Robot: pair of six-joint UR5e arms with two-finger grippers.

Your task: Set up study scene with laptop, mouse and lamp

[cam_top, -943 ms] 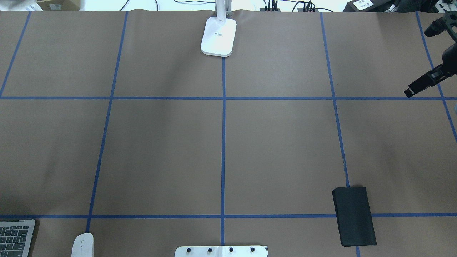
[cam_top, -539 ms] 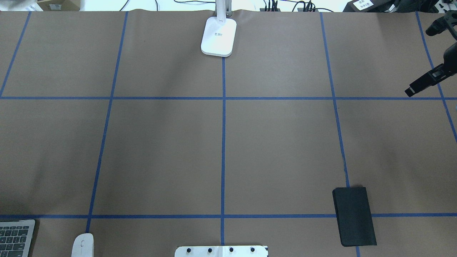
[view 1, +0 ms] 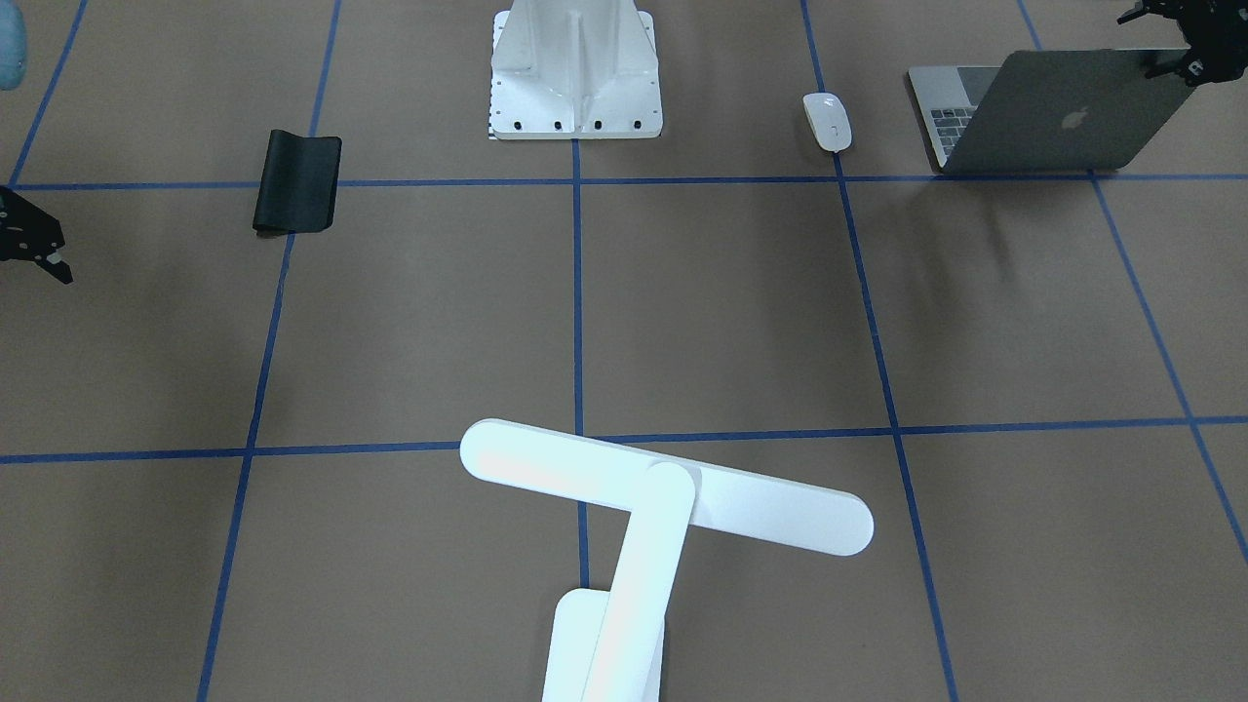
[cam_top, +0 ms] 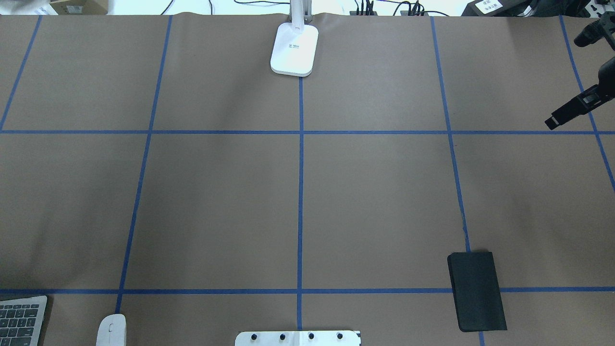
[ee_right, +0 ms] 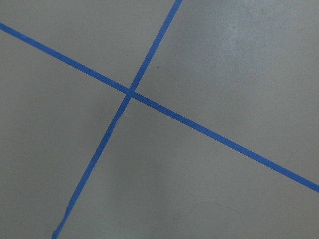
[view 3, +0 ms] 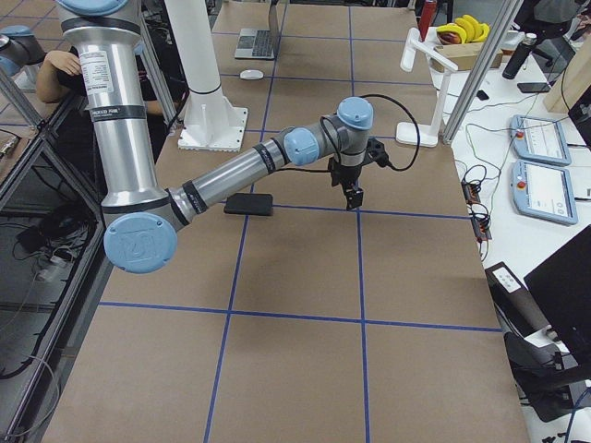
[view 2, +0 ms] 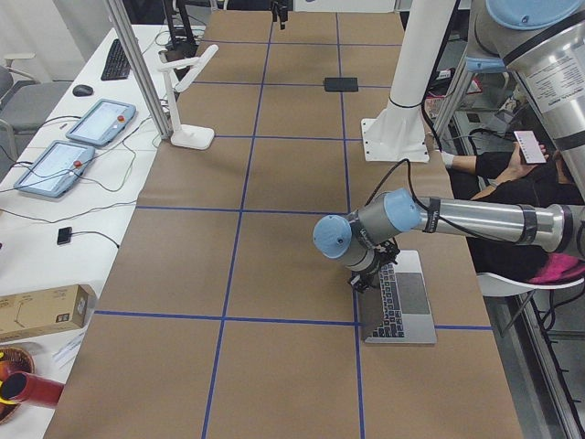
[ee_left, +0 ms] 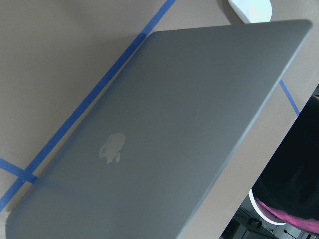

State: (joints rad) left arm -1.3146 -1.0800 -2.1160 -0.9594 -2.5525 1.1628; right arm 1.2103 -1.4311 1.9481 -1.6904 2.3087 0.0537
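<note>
The space-grey laptop (view 1: 1063,112) stands open at the table's near-left corner, and its keyboard shows in the overhead view (cam_top: 19,319). Its lid with the apple logo fills the left wrist view (ee_left: 164,139). My left gripper (view 1: 1175,54) is at the lid's top corner; it is open. The white mouse (view 1: 827,122) lies beside the laptop. The white lamp (view 1: 663,485) stands at the far middle edge, base on the table (cam_top: 294,49). My right gripper (cam_top: 551,123) hovers empty over the far right, its fingers wide open.
A black flexible pad (cam_top: 477,290) lies on the near right. The white flanged pedestal (view 1: 575,68) stands at the near middle edge. Blue tape lines (ee_right: 130,92) divide the brown table into a grid. Tablets and cables sit on the side bench (view 2: 91,137).
My right gripper has stayed in place. The laptop, mouse, lamp and pad have not moved.
</note>
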